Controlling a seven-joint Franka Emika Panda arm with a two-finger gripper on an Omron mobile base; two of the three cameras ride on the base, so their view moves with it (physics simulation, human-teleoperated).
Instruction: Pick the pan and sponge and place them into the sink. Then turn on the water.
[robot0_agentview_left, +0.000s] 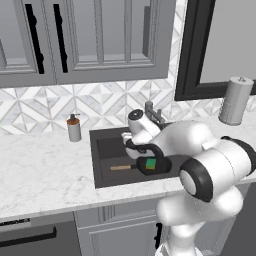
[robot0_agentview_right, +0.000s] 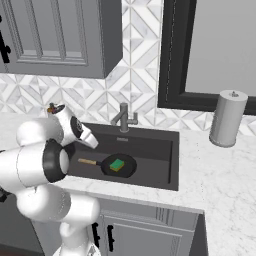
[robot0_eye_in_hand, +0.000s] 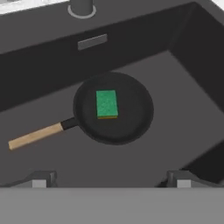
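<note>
Hand view showing pan (robot0_eye_in_hand: 114, 109) lying on sink (robot0_eye_in_hand: 183, 87) floor, sponge (robot0_eye_in_hand: 106, 103) sitting inside pan. End effector (robot0_eye_in_hand: 111, 181) hovering over sink with fingers spread apart, gripping nothing. Faucet (robot0_agentview_right: 123, 118) standing at sink's back rim, beyond pan; water not running.

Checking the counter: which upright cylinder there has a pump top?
The small soap dispenser left of the sink; the taller paper towel roll on the right has none.

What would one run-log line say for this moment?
pan: in sink | sponge: lying in pan | tool: open, above sink, holding nothing | faucet: no water running
</note>
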